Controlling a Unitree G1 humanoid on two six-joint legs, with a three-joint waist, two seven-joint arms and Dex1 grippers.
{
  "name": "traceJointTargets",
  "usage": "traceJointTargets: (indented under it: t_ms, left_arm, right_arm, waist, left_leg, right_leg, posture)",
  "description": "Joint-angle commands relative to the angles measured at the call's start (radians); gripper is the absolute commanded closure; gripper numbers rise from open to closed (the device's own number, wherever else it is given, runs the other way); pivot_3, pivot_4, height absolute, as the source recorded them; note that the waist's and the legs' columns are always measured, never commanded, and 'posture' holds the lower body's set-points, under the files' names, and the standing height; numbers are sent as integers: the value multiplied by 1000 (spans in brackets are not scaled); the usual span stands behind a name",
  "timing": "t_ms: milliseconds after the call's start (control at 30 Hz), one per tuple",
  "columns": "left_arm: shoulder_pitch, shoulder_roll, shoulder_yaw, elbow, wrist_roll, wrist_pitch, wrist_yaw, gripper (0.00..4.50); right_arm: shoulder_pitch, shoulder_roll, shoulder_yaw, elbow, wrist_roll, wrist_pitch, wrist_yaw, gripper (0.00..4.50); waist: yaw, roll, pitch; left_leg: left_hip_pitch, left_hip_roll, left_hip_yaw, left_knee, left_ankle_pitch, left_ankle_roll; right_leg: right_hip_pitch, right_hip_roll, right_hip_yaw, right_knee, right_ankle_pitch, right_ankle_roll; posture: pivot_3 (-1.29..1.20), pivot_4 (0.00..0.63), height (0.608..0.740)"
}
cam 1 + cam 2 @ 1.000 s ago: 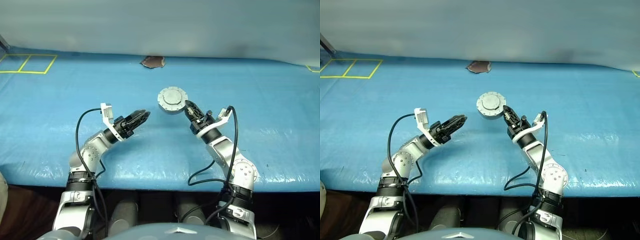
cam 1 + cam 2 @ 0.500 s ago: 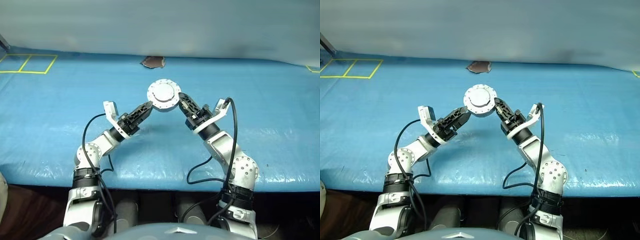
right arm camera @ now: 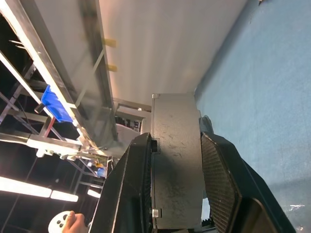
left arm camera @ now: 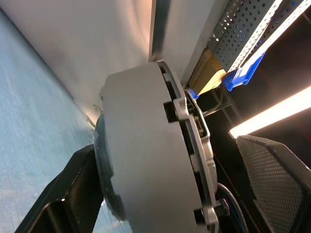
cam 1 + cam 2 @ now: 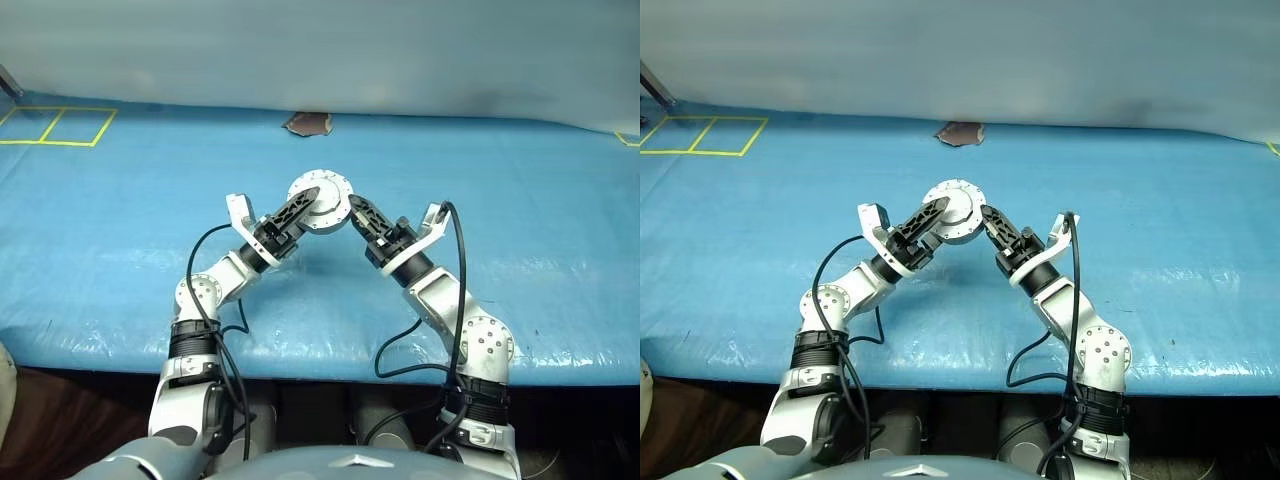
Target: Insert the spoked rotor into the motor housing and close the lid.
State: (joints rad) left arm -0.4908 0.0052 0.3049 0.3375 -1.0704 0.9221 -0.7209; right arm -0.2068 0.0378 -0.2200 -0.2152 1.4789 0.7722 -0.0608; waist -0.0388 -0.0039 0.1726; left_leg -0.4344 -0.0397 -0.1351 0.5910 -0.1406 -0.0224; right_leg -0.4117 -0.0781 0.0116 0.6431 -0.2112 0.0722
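Motor housing (image 5: 320, 201) between both grippers' fingers

The two head views look forward and down from behind and above both grippers, taking in the blue table (image 5: 120, 210) out to the pale wall beyond it; both share the motor housing (image 5: 320, 202) raised between the left gripper (image 5: 298, 206) and the right gripper (image 5: 358, 212); each wrist view looks along its own fingers, very near the housing's side, facing up past it toward the wall.
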Motion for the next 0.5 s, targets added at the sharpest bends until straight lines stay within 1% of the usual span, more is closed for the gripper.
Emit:
traceJointTargets:
  t_ms: [33, 133, 233, 267, 400, 500]
  left_arm:
    - [-25, -13, -2, -11, 5, -25, -9, 19]
    - [-27, -21, 5, 1, 12, -44, 6, 639]
    - [-24, -24, 0, 6, 18, -49, 4, 1609]
    - [-22, -24, -1, 7, 19, -49, 8, 1827]
    - [-17, -22, -13, 1, 10, -14, 6, 1874]
    - [-21, -26, -8, 7, 20, -24, 19, 1874]
  right_arm:
    - [-12, 2, 16, -71, 34, -16, 37, 3313]
    - [-10, 0, 20, -75, 34, -19, 39, 3313]
    - [-6, 1, 27, -84, 35, -21, 42, 3313]
    - [-5, 1, 29, -86, 34, -22, 42, 3313]
    - [1, 4, 38, -89, 29, -25, 47, 3313]
    - [6, -4, 46, -95, 13, -21, 66, 3313]
  waist:
    - [1, 0, 0]
    - [1, 0, 0]
    - [2, 0, 0]
    - [2, 0, 0]
    - [1, 0, 0]
    - [1, 0, 0]
  left_leg:
    - [0, 0, 0, 0, 0, 0]
    - [0, 0, 0, 0, 0, 0]
    - [-1, 0, 0, 0, 0, 0]
    - [-1, 0, 0, 0, 0, 0]
    - [-1, 0, 0, 0, 0, 0]
    - [-1, 0, 0, 0, 0, 0]
  right_leg:
    - [0, 0, 0, 0, 0, 0]
    - [0, 0, 0, 0, 0, 0]
    - [0, 0, 0, 0, 0, 0]
    - [0, 0, 0, 0, 0, 0]
    - [-1, 0, 0, -1, 0, 0]
    - [-1, 0, 0, 0, 0, 0]
  posture:
    - [0, 150, 740]
    - [0, 150, 740]
    - [0, 150, 740]
    - [0, 150, 740]
    - [0, 150, 740]
    - [0, 150, 740]
